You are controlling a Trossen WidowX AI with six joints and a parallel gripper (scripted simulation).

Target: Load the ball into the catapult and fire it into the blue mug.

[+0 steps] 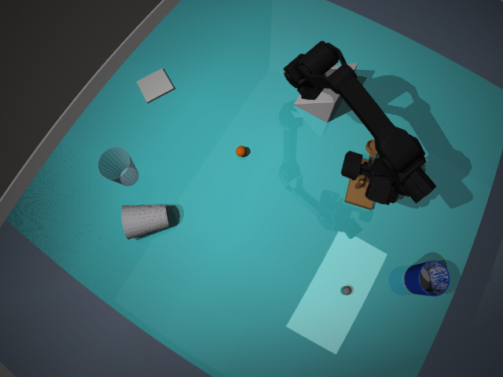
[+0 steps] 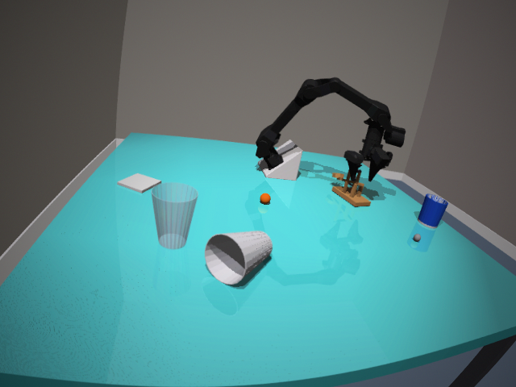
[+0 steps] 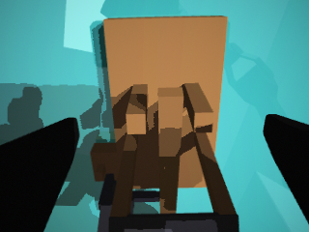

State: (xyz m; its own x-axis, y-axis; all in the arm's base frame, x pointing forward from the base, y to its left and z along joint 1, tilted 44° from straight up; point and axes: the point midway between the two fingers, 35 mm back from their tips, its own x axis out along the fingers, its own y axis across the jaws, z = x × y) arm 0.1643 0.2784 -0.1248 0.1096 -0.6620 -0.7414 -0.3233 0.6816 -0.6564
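The wooden catapult (image 1: 357, 199) (image 2: 361, 202) (image 3: 166, 48) stands on the table under my gripper (image 1: 366, 177) (image 2: 362, 180) (image 3: 171, 125). The gripper is open, one finger on each side of the catapult's uprights, with nothing held. The catapult's cup end points away from the blue mug; no ball shows in it. The blue mug (image 1: 414, 280) (image 2: 432, 211) stands upright near the table's right edge. An orange ball (image 1: 240, 151) (image 2: 264, 198) lies on the table left of the catapult. A small grey ball (image 1: 346, 290) (image 2: 416, 238) lies near the mug.
A white wedge-shaped block (image 1: 318, 111) (image 2: 287, 168) stands by the bent arm. A clear ribbed cup (image 1: 113, 162) (image 2: 172, 212) stands at the left; a white cup (image 1: 144, 219) (image 2: 255, 248) lies on its side near it. A flat white tile (image 1: 155, 85) (image 2: 139, 182) lies further back.
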